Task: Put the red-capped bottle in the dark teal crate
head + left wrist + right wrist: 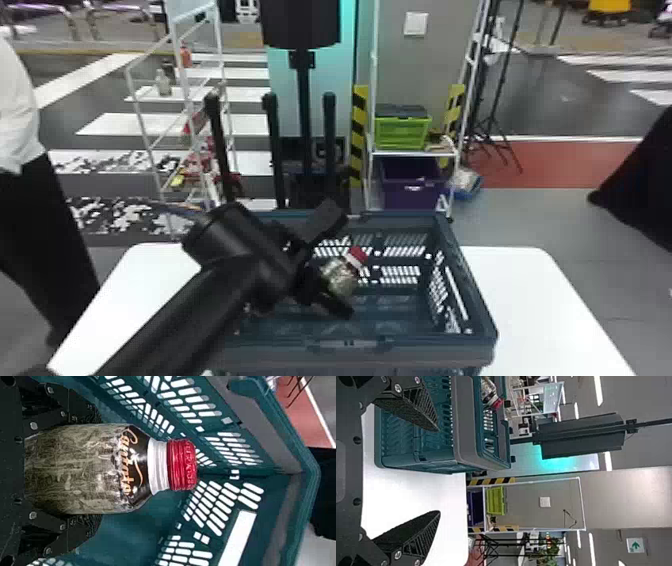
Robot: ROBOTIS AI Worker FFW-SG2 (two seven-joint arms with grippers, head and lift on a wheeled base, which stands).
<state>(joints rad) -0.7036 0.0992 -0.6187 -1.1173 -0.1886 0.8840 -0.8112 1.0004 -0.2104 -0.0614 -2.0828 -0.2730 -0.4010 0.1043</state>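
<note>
In the head view my left gripper [338,274] is over the dark teal crate [400,345], shut around the body of the red-capped bottle [340,277]. The bottle leans, its red cap pointing up and to the right, inside the outline of the rim. From the left wrist view, the bottle [91,469] lies between the fingers of my left gripper [93,471], with the slatted walls of the crate [291,510] beyond its cap. My right gripper [439,470] stands open with nothing between its fingers, near the crate [466,423] in the right wrist view.
The crate stands on a white table [530,300], whose surface shows to both sides of it. Behind are a white rack [182,90] at the left and a shelf holding a green crate [402,132] and a purple bin [410,187].
</note>
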